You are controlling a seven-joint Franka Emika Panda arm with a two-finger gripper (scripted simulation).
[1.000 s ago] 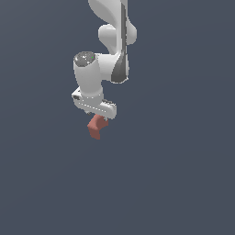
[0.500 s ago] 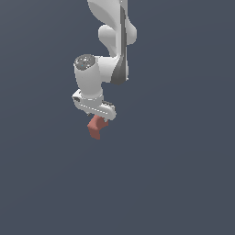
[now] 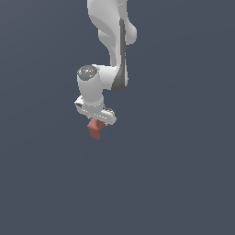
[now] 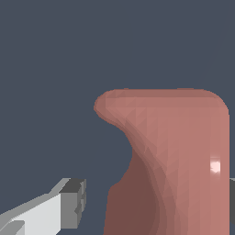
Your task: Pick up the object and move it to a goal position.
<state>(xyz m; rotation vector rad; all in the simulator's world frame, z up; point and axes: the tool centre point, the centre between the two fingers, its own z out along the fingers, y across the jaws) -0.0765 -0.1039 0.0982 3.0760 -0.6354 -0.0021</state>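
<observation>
The brick-red bent block (image 3: 95, 129) sits just under my white gripper (image 3: 96, 123) in the exterior view, its upper part between the fingers. In the wrist view the block (image 4: 176, 156) fills much of the picture. One light finger (image 4: 64, 206) stands beside it with a visible gap to the block. The other finger only shows as a sliver at the picture's edge, against the block's far side. The jaws stand open around the block. No goal marker shows in either view.
A plain dark grey surface (image 3: 183, 183) lies all around. The white arm (image 3: 112, 41) rises above the gripper toward the top of the exterior view.
The hand and wrist have come down a little closer over the block. The block itself has stayed in the same place.
</observation>
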